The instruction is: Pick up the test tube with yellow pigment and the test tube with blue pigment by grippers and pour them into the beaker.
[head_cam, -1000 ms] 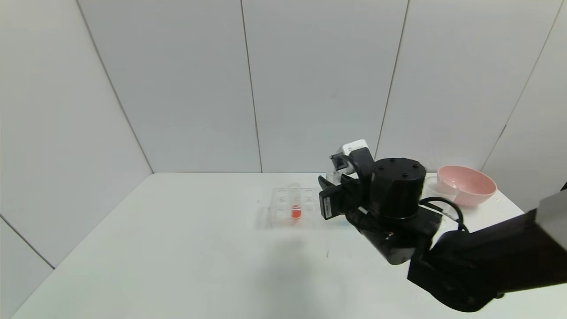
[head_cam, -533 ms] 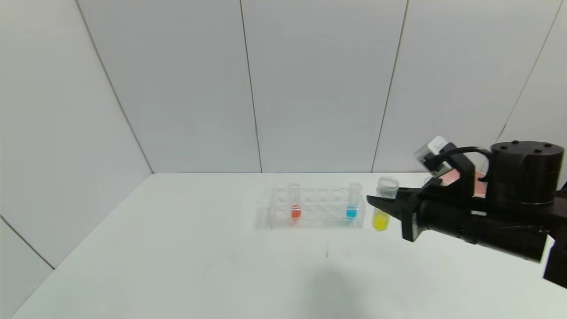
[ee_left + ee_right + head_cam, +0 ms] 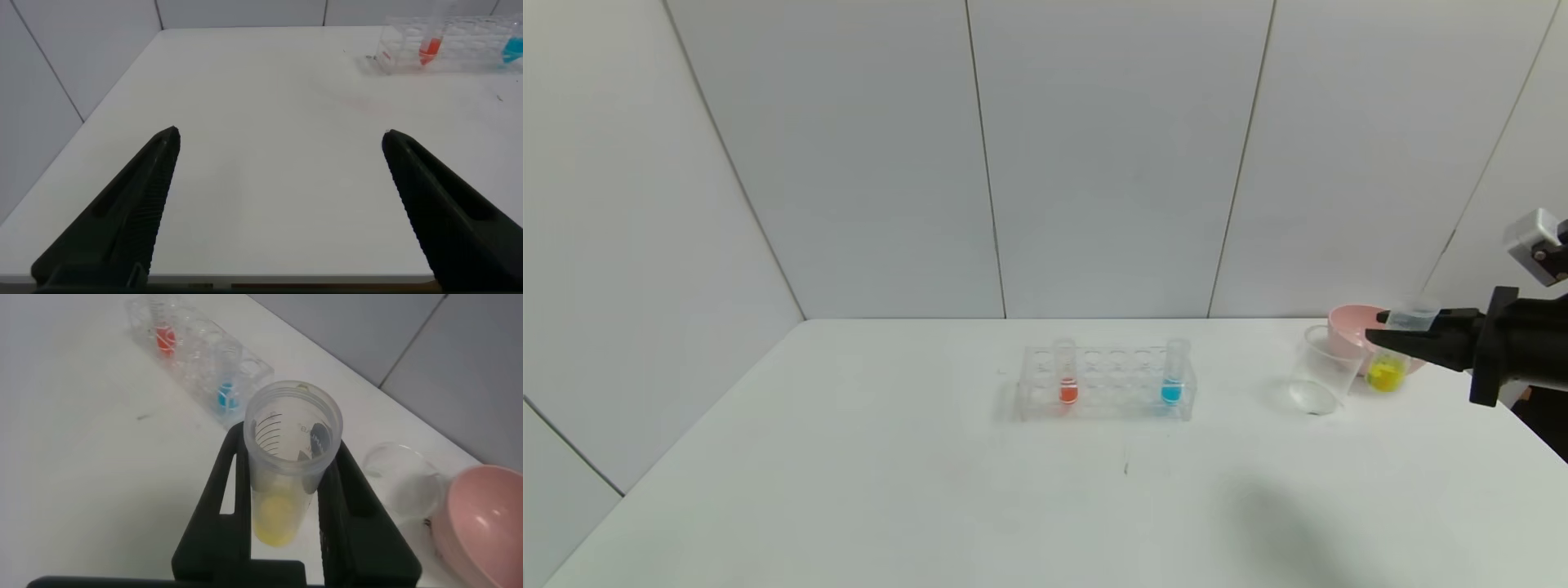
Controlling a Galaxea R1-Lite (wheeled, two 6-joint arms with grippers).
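Note:
My right gripper (image 3: pixel 1388 336) is shut on the test tube with yellow pigment (image 3: pixel 1387 374) and holds it upright above the table, just right of the clear beaker (image 3: pixel 1321 369). In the right wrist view the yellow tube (image 3: pixel 286 482) stands between the black fingers (image 3: pixel 351 510), with the beaker (image 3: pixel 402 480) beyond. The test tube with blue pigment (image 3: pixel 1173 382) stands in the right end of the clear rack (image 3: pixel 1107 384). My left gripper (image 3: pixel 278 139) is open and empty over the near left of the table.
A tube with red-orange liquid (image 3: pixel 1067 380) stands in the rack's left end. A pink bowl (image 3: pixel 1352 325) sits behind the beaker at the back right, near the table's right edge. White wall panels rise behind the table.
My right gripper has carried the yellow tube out of the rack and far to the right, from beside the rack to beside the beaker. The rack and beaker are now uncovered.

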